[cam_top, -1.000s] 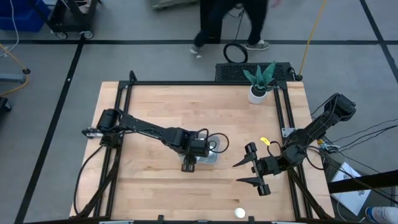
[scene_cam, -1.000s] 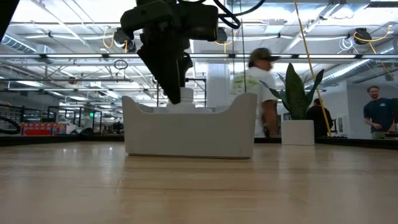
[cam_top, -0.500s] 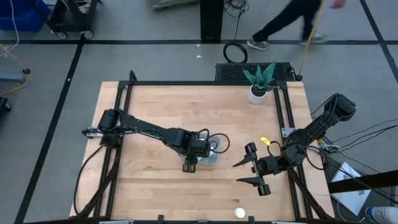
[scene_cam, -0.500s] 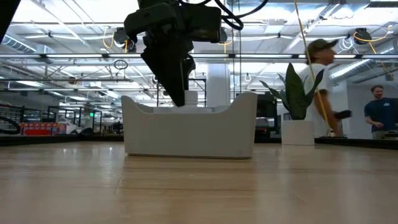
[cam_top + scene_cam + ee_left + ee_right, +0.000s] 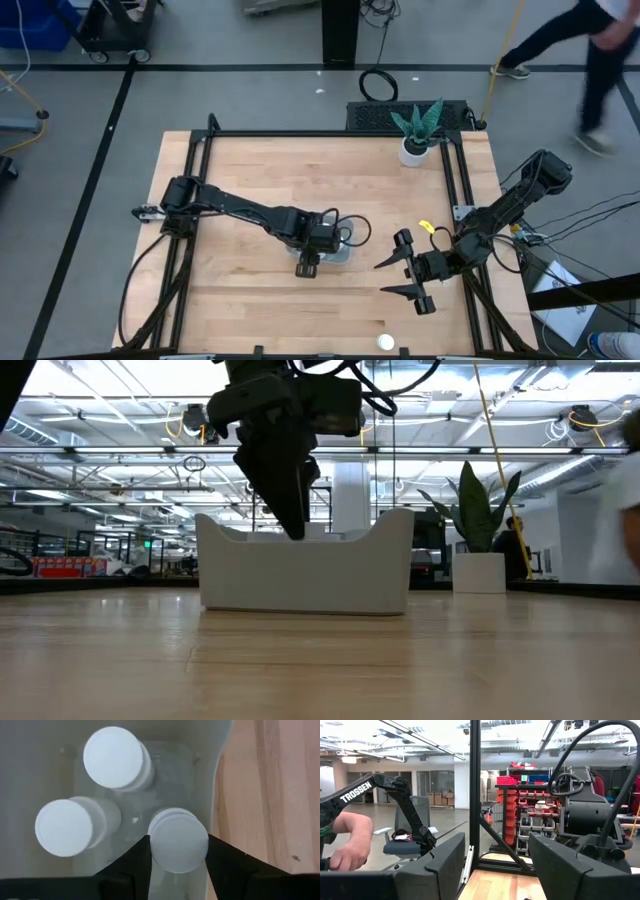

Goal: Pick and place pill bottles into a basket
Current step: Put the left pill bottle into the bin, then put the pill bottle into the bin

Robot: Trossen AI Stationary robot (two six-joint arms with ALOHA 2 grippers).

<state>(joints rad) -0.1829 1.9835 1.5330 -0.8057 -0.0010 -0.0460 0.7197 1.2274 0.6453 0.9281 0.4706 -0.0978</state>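
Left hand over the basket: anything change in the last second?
The left hand has crept slightly toward the table's right side and dipped a little lower into the basket, fingers still around a bottle. A person walked from behind the table's middle off to the right. The right hand, basket, two other bottles in it and the loose bottle haven't moved.

From above, my left pincer (image 5: 308, 262) covers most of the basket (image 5: 344, 246), so the bottles inside cannot be counted there. From surface height the basket's wall (image 5: 300, 570) hides its contents. In my left wrist view my two fingers (image 5: 125, 870) are cut off at the edge, and the bottle between them (image 5: 178, 843) shows little more than its cap. A person (image 5: 590, 40) is cut by the frame's edge and blurred.
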